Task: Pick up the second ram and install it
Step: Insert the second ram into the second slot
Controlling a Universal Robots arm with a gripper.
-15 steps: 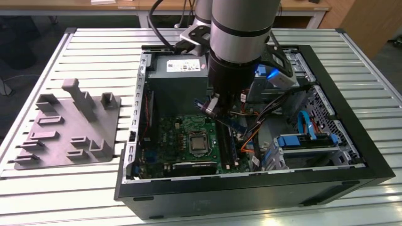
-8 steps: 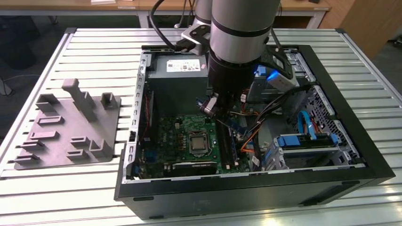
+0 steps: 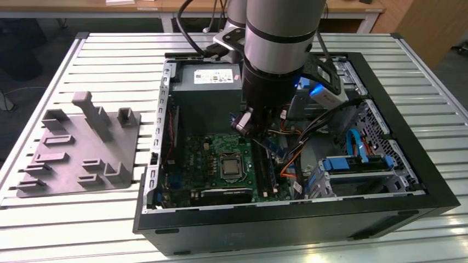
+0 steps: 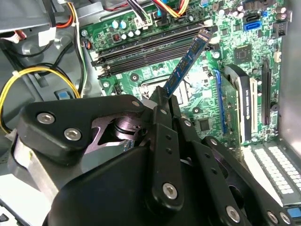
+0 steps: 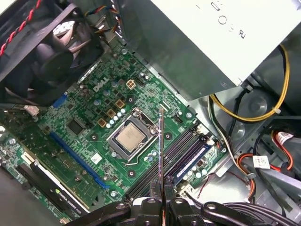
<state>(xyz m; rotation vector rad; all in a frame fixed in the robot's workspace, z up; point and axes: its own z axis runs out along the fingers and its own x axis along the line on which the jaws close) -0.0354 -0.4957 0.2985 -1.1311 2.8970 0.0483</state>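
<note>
- Green motherboard: one, lying in the open computer case; one CPU socket and one bank of black memory slots show in both wrist views.
- One second ram, one gripper, one grey fixture tray at 9 o'clock of the case on the slatted table.
- First wrist view: the stick edge-on as a thin line, plus the black case fan. Exterior view: tray and arm.
- Gripper: fingers narrow, clamped near the middle of the ram, which hangs tilted above the motherboard, near the slots, not seated.
</note>
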